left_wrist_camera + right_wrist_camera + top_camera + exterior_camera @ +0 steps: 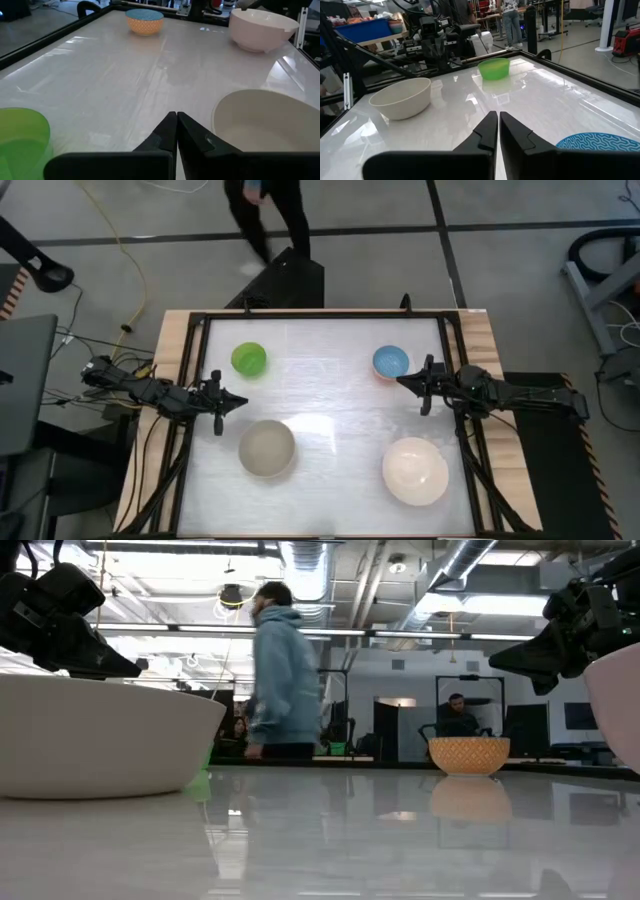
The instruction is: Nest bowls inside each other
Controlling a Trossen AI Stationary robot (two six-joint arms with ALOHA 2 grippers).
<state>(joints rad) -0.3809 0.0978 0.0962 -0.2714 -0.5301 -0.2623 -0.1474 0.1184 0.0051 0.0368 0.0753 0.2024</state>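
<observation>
Four bowls stand apart on the white table, each on its base. The bright green bowl is far left, the light blue bowl far right, the beige-grey bowl near left, the white-cream bowl near right. My left gripper hangs shut over the table's left side, between the green and beige-grey bowls. My right gripper hangs shut over the right side, just beside the light blue bowl. Neither holds anything.
A dark frame runs around the table top. A person walks past beyond the far edge. The middle of the table lies bare between the bowls.
</observation>
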